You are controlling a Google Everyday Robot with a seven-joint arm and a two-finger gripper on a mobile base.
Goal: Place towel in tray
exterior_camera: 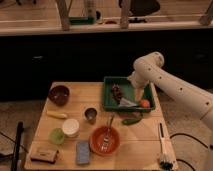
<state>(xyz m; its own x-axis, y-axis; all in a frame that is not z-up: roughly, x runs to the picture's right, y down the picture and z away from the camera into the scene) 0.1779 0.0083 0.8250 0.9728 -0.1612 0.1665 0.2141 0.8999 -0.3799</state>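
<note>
A green tray (109, 105) sits at the back right of the wooden table. A pale crumpled cloth, seemingly the towel (127, 103), lies inside it, next to a dark object (117, 92) and an orange ball (145, 103). My white arm (165, 82) reaches in from the right and bends down over the tray. My gripper (131, 91) hangs over the tray's right part, well above the pale cloth. It does not touch the cloth.
On the table are a dark red bowl (59, 94), a metal cup (90, 115), an orange bowl with a fork (105, 140), a white cup (71, 127), a green cup (56, 135), a banana (57, 114), a blue sponge (83, 151), a green pepper (132, 120) and a brush (163, 142).
</note>
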